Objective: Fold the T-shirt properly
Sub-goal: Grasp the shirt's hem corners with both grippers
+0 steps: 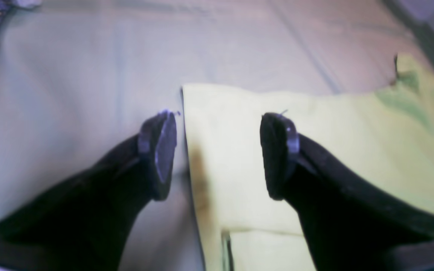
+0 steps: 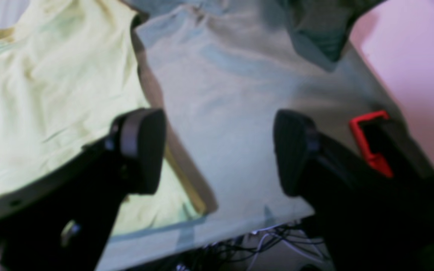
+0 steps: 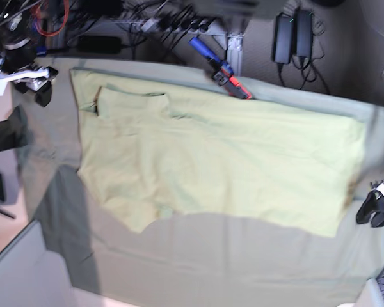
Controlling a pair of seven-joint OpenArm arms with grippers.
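Note:
The pale yellow-green T-shirt lies spread out flat across the table, on the grey-green sheet. My left gripper is open and empty. It hovers over the shirt's edge, with one finger over the shirt and the other over the sheet. In the base view it is at the shirt's right end. My right gripper is open and empty over the sheet, just beside the shirt. In the base view it is near the shirt's far left corner.
A dark green garment lies at the sheet's edge, also seen at the left in the base view. A red clamp and a blue-and-red clamp grip the table edges. Cables hang below the edge.

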